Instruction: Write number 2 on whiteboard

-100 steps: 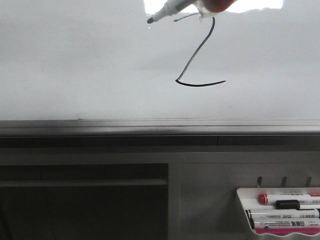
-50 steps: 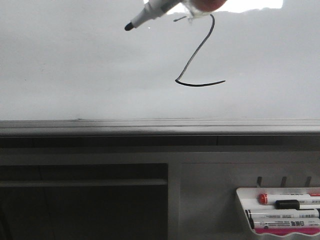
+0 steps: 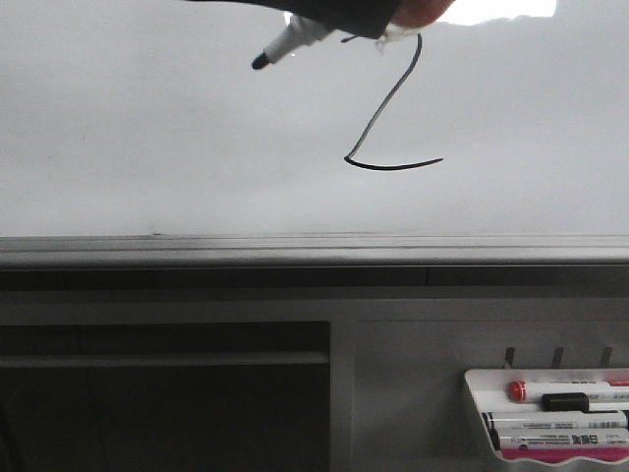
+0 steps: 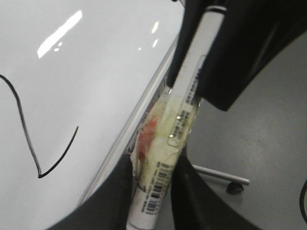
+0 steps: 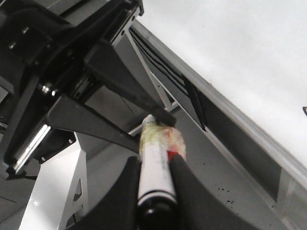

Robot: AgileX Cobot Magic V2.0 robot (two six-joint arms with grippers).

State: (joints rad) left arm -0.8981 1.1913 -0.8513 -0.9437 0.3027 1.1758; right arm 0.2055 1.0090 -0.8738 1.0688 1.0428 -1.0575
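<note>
The number 2 (image 3: 393,168) is drawn in thin black line on the whiteboard (image 3: 147,147); it also shows in the left wrist view (image 4: 39,177). A white marker (image 3: 285,44) with a black tip hangs at the top of the front view, left of the 2, its tip off the board. My right gripper (image 4: 154,167) is shut on the marker's taped rear end (image 4: 168,139). My left gripper (image 5: 153,160), dark at the top of the front view (image 3: 334,15), is shut on the marker's barrel (image 5: 154,163). Both hold the same marker.
A grey metal rail (image 3: 295,251) runs along the board's lower edge. A white marker tray (image 3: 477,393) with several markers hangs at the lower right. A dark recess (image 3: 157,403) lies below the rail at the left.
The marker tip has moved left and slightly down, away from the top of the 2. My dark left gripper has come in over the barrel and closed on it.
</note>
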